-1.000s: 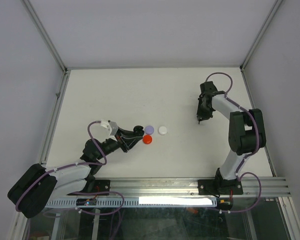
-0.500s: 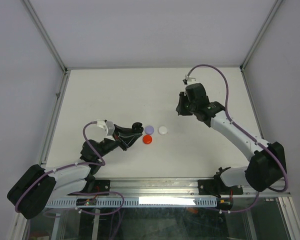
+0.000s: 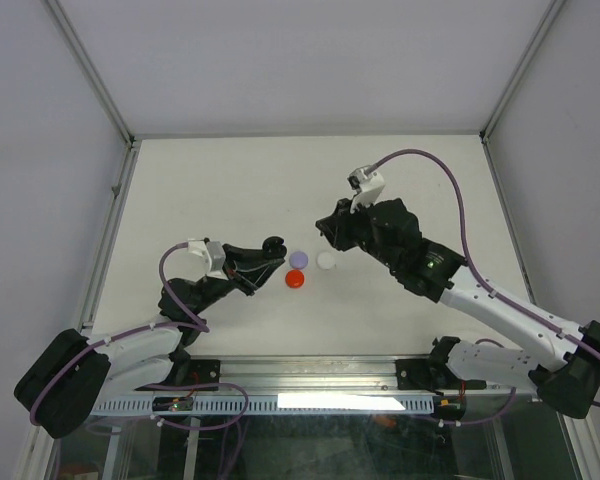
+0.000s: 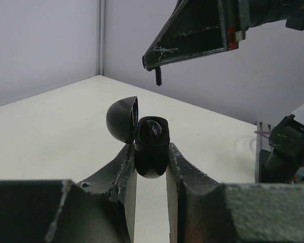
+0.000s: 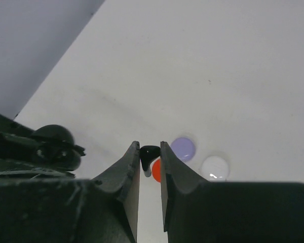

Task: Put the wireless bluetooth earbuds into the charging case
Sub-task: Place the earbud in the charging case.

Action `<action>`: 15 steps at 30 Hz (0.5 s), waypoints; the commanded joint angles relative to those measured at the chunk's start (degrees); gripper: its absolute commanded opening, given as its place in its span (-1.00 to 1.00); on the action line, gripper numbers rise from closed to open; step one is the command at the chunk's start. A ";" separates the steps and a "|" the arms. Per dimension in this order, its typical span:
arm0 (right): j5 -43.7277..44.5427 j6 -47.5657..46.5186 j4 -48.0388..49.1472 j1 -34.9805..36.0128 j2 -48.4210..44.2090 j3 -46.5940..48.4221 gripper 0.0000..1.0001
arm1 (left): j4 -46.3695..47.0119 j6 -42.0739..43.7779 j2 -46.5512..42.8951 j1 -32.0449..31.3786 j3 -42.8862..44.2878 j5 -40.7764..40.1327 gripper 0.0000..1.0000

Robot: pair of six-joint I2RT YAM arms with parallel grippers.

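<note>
The black charging case (image 4: 151,147) is gripped between my left gripper's (image 4: 151,158) fingers, held upright above the table with its domed lid (image 4: 122,120) swung open to the left. From above, the charging case (image 3: 272,246) sits at the tip of the left gripper (image 3: 263,258). My right gripper (image 5: 150,147) is shut on a small black earbud (image 5: 150,154), stem pointing down. In the left wrist view the right gripper (image 4: 192,40) hangs above and slightly right of the case, with the earbud's stem (image 4: 158,76) poking out below it. No other earbud shows.
Three small round discs lie on the white table between the arms: purple (image 3: 298,259), white (image 3: 326,260) and red (image 3: 295,279). They lie just right of the case and under the right gripper (image 3: 327,229). Metal frame rails border the table.
The right arm has swung from the table's far right toward the centre, bringing the earbud close above the case. The left gripper has lifted the case slightly.
</note>
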 commanded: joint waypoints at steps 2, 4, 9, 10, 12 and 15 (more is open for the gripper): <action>-0.78 -2.82 12.60 5.76 -3.60 -1.07 -0.84 | 4.32 2.27 -0.79 -0.22 2.75 1.00 -0.92; -1.03 -4.25 15.81 8.22 -3.92 -1.84 -0.84 | 4.14 2.28 -0.83 -0.20 3.00 1.17 -0.92; -0.12 -8.18 21.56 13.33 -2.93 -2.91 -0.83 | 3.81 2.22 -0.92 -0.21 3.35 1.44 -0.92; 0.18 -9.06 22.51 13.97 -2.59 -3.00 -0.83 | 3.92 2.05 -0.92 -0.15 3.38 1.57 -0.92; 0.78 -9.90 24.04 15.19 -1.93 -3.29 -0.83 | 3.94 1.71 -1.00 -0.21 3.53 1.99 -0.92; 1.92 -11.04 25.88 16.26 -0.98 -3.72 -0.83 | 4.35 1.00 -1.08 -0.20 3.60 2.70 -0.92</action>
